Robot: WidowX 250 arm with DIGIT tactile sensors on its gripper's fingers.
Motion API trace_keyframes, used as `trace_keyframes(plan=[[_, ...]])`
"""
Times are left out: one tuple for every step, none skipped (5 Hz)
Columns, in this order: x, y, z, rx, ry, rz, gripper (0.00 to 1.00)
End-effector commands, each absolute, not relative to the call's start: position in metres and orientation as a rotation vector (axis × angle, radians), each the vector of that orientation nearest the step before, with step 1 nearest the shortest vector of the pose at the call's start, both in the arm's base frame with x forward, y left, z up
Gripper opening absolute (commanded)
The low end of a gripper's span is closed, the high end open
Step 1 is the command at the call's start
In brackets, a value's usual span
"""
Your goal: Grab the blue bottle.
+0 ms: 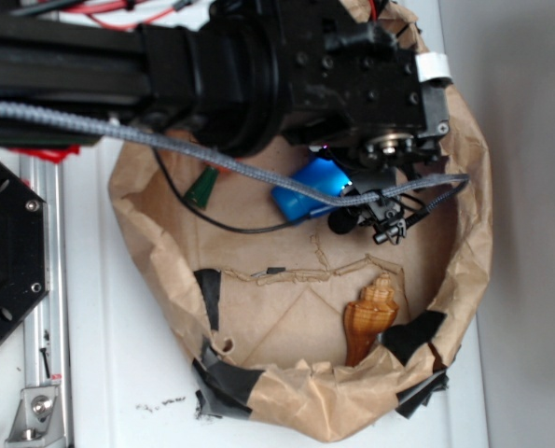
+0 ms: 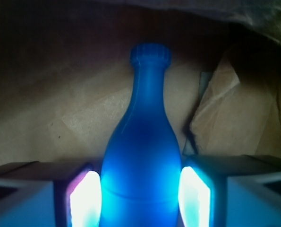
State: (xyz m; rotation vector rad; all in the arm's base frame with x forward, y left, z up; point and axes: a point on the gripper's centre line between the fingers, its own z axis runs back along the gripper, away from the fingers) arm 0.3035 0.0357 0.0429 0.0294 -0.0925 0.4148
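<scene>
The blue bottle (image 2: 141,156) lies on brown paper with its cap pointing away from me in the wrist view. My gripper (image 2: 140,198) straddles its wide body, and both glowing pads (image 2: 86,201) press against its sides with no gap showing. From outside, the blue bottle (image 1: 307,189) lies at the back of a brown paper basin (image 1: 487,233). It is partly covered by my gripper (image 1: 363,201) and a grey cable.
A carrot with a green top (image 1: 202,187) lies at the basin's back left, half under the arm. A brown toy shell (image 1: 370,322) lies at the front right. Black tape patches (image 1: 412,336) sit on the crumpled rim. A metal rail (image 1: 44,280) stands on the left.
</scene>
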Motion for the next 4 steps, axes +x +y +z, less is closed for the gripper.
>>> trace_keyframes(plan=[[0.286,0.038,0.140,-0.086,-0.218,0.311,0.00],[0.274,0.040,0.190,-0.127,-0.177,0.206,0.00],[0.261,0.027,0.236,-0.016,0.012,0.173,0.30],[0.250,0.025,0.242,-0.053,0.080,0.224,0.00]])
